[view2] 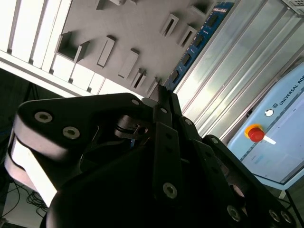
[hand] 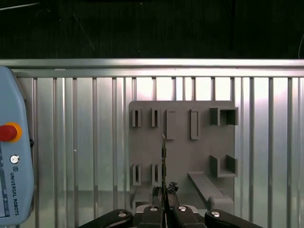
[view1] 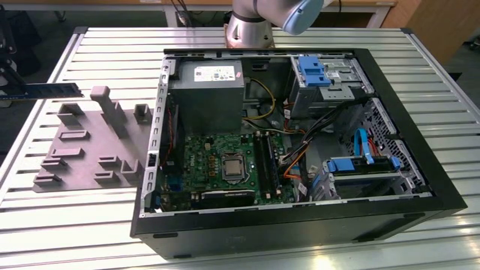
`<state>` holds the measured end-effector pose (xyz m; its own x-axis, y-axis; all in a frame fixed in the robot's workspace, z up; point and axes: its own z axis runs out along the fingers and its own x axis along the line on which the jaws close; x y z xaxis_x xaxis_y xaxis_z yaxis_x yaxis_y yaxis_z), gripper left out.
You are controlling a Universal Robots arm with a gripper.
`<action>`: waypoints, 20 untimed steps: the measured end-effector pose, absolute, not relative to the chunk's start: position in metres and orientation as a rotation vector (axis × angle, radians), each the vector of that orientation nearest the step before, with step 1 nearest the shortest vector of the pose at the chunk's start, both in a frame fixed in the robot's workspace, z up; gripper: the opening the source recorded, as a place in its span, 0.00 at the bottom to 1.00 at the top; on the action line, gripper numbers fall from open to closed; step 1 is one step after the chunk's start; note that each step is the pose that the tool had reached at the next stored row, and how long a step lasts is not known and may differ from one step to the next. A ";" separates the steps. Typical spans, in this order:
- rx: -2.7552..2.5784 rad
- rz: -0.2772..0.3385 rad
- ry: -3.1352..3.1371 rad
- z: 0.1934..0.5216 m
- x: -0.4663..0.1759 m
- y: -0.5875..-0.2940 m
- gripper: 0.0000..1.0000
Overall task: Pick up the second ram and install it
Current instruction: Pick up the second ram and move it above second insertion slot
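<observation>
The second ram (view1: 46, 90), a thin dark stick, hangs level in the air above the table's edge at the exterior view's left, beyond the grey moulded tray (view1: 82, 149). My gripper (hand: 164, 194) is shut on it. In the first wrist view the second ram (hand: 164, 159) shows edge-on, reaching out over the tray (hand: 199, 118). In the second wrist view its blue-green edge with black chips (view2: 197, 40) runs away from the black fingers (view2: 164, 123). The black memory sockets (view1: 264, 160) lie on the motherboard inside the open computer case (view1: 420, 169).
The case stands on a slatted metal table (view1: 112, 45), with a power supply (view1: 210, 84), cables and blue drive bays inside. The arm's base (view1: 251, 25) rises behind it. A teach pendant with a red button (hand: 9, 175) lies on the table near the tray.
</observation>
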<state>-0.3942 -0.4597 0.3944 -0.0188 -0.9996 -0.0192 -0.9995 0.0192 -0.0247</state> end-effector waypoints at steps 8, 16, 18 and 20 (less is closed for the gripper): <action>-2.179 -0.007 2.220 0.394 -0.391 -0.460 0.14; -2.179 -0.007 2.220 0.394 -0.387 -0.460 0.14; -2.179 -0.007 2.220 0.394 -0.387 -0.460 0.14; -2.179 -0.007 2.220 0.394 -0.386 -0.460 0.14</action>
